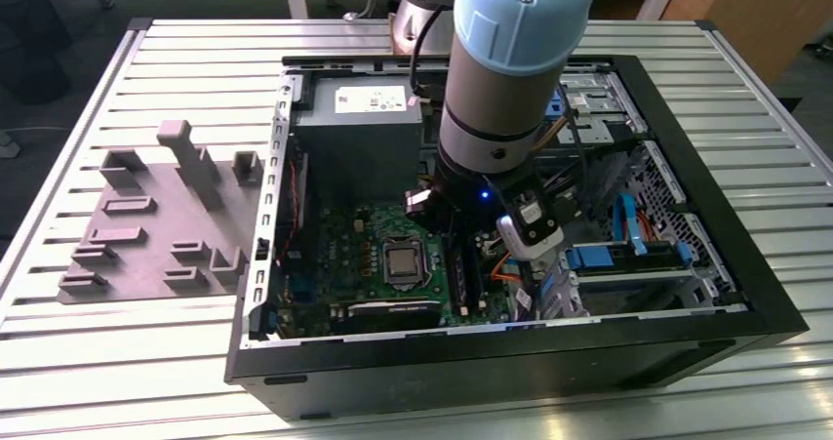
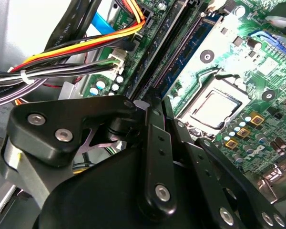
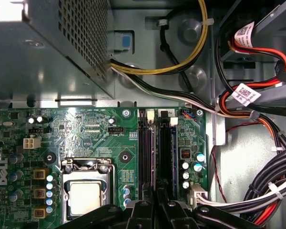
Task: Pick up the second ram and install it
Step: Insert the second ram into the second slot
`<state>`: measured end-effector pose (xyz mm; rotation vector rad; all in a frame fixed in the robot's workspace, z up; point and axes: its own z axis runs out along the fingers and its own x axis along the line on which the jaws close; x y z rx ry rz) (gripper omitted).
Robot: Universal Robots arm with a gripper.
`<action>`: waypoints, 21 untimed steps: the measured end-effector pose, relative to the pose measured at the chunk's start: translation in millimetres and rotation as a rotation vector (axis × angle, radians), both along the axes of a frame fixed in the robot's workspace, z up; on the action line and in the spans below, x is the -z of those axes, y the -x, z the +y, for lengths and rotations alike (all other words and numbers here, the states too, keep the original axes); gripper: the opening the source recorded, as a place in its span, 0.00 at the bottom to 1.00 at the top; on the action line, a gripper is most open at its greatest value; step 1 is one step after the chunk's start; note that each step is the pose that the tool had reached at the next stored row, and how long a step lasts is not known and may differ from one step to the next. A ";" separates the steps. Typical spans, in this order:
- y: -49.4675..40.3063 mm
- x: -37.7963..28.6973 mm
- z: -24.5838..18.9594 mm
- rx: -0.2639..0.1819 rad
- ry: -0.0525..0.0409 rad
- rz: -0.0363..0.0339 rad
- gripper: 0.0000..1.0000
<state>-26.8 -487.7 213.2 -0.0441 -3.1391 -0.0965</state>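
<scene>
Open black steel computer case [image 1: 729, 294] on slatted aluminium table [image 1: 170, 60]; green motherboard [image 3: 86, 138] inside; black gripper [image 3: 157, 202] low over black memory slots [image 3: 145, 157], jaws drawn together on thin dark blue-black ram strip [image 2: 183, 50], standing on edge along slot; strip judged light, stiff, fragile; hold by upper long edge.

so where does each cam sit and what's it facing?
Exterior view: off the arm, above the table, looking down into the open computer case; shows the arm and gripper.
First wrist view: on the arm, looking down on the motherboard; gripper linkage at frame edge.
Second wrist view: on the arm, low and oblique along the second ram; linkage fills foreground.
Shared: CPU socket.
</scene>
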 end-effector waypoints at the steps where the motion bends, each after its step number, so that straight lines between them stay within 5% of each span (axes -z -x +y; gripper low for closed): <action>1: 0.3 0.0 -0.1 0.000 -0.0001 -0.0001 0.14; 21: 2.3 4.3 -0.6 -0.012 0.0001 0.0001 0.14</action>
